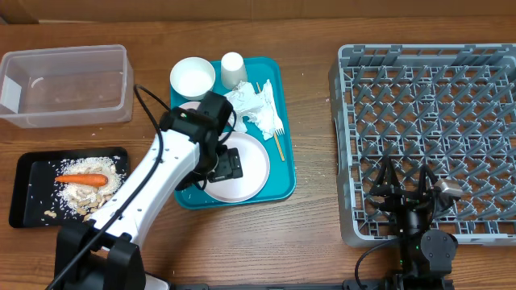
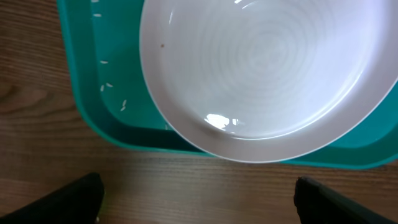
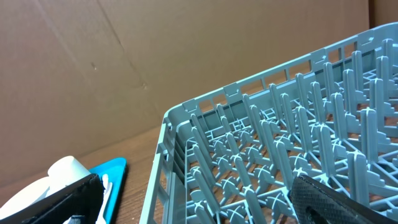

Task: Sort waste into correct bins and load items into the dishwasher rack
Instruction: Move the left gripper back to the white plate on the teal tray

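The round plate (image 1: 251,171) lies on the teal tray (image 1: 284,187), with a white bowl (image 1: 193,78), a small cup (image 1: 233,68), a crumpled napkin (image 1: 256,109), a white fork (image 1: 272,121) and a thin wooden stick (image 1: 276,147) behind it. My left gripper (image 1: 219,171) hovers open over the plate's left side. In the left wrist view the plate (image 2: 267,74) fills the top, and the gripper (image 2: 199,205) holds nothing. My right gripper (image 1: 407,195) stands open above the front edge of the grey rack (image 1: 427,97). The gripper (image 3: 199,208) is empty over the rack's pegs (image 3: 280,155).
A black tray (image 1: 24,193) at the front left holds an orange carrot (image 1: 81,180) and beige food scraps (image 1: 85,197). Behind it stands a clear plastic tub (image 1: 64,84). Crumbs lie scattered on the wood round both. A brown cardboard wall (image 3: 155,56) stands behind the table.
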Action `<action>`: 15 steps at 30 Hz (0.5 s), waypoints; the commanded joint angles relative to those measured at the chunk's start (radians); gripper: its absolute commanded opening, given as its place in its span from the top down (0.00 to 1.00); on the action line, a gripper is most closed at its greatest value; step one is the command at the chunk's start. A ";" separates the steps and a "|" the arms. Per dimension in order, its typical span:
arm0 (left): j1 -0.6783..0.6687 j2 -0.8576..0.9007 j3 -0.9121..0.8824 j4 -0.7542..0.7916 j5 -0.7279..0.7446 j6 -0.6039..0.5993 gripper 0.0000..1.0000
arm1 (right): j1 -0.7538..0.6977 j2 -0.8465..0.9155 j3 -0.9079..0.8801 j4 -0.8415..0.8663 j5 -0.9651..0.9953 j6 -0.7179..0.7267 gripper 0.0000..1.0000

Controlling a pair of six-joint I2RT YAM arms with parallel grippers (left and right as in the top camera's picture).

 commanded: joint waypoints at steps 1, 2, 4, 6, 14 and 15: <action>-0.006 0.003 -0.043 0.052 -0.027 -0.028 0.00 | -0.003 -0.008 -0.011 0.004 -0.001 -0.007 0.00; -0.005 0.005 -0.051 0.066 -0.030 -0.029 0.00 | -0.003 -0.008 -0.011 0.004 -0.001 -0.007 0.00; -0.004 0.006 -0.067 0.091 -0.044 -0.033 0.00 | -0.003 -0.008 -0.011 0.004 -0.001 -0.007 0.00; -0.004 0.009 -0.077 0.111 -0.073 -0.033 0.00 | -0.003 -0.008 -0.011 0.004 -0.001 -0.007 0.00; -0.004 0.018 -0.078 0.134 -0.205 -0.055 0.00 | -0.003 -0.008 -0.011 0.004 -0.001 -0.007 0.00; -0.004 0.019 -0.078 0.151 -0.205 -0.055 0.00 | -0.003 -0.008 -0.011 0.005 -0.001 -0.007 0.00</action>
